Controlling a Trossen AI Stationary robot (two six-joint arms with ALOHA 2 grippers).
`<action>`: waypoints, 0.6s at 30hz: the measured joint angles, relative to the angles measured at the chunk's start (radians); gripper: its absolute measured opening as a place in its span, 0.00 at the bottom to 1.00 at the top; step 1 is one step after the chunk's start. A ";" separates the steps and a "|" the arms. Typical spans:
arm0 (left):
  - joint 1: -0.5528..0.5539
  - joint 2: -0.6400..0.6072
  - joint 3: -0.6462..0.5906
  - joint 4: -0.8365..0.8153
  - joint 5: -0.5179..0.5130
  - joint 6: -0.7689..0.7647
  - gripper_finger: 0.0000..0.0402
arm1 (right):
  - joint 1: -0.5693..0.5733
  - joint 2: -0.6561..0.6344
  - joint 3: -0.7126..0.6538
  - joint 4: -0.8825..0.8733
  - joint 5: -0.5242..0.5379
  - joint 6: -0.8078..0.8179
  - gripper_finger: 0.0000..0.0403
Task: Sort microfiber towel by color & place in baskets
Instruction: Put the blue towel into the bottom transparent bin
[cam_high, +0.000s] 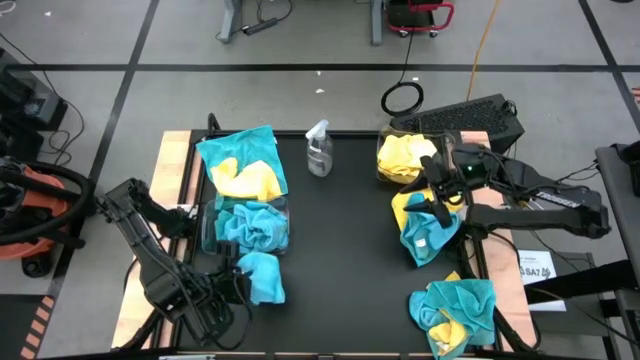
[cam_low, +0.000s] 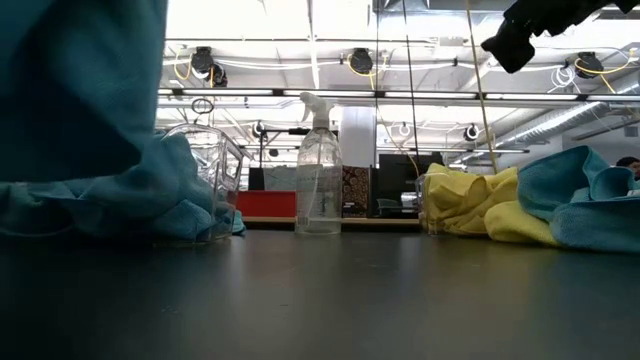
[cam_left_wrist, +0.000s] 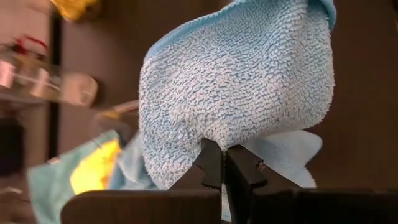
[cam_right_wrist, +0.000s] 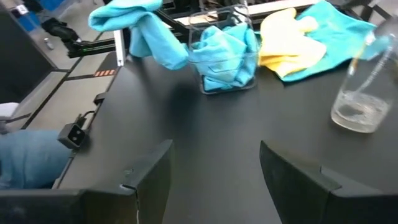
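My left gripper (cam_high: 230, 272) is at the near left of the table, shut on a teal-blue microfiber towel (cam_high: 264, 279) just on the near side of the left basket (cam_high: 208, 232). That clear basket holds crumpled teal towels (cam_right_wrist: 225, 55). The right basket (cam_high: 383, 165), at the far right, holds yellow towels (cam_high: 405, 156). My right gripper (cam_high: 436, 190) hovers open over a teal and yellow pile (cam_high: 425, 228) and holds nothing. My left gripper pinches the teal towel between its two shut fingers (cam_left_wrist: 211, 163), at a bunched fold of the cloth (cam_left_wrist: 214, 138). The towel (cam_right_wrist: 147, 28) hangs slack from the fingers. Its lower end (cam_right_wrist: 173, 57) droops beside the left basket's near wall.
A clear spray bottle (cam_high: 318, 150) stands at the far middle. A teal and yellow pile (cam_high: 240, 165) lies at the far left behind the left basket, and another one (cam_high: 455, 312) at the near right corner. The dark middle of the table (cam_high: 345, 255) is bare.
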 joint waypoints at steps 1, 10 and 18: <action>0.000 0.000 0.002 -0.001 -0.019 0.008 0.00 | 0.010 0.000 0.000 0.007 0.000 0.002 0.57; 0.000 0.000 0.014 -0.003 -0.217 0.111 0.00 | 0.101 0.006 0.000 0.088 0.000 0.024 0.57; 0.030 0.000 0.014 0.002 -0.371 0.194 0.00 | 0.183 0.072 0.000 0.198 0.001 0.025 0.57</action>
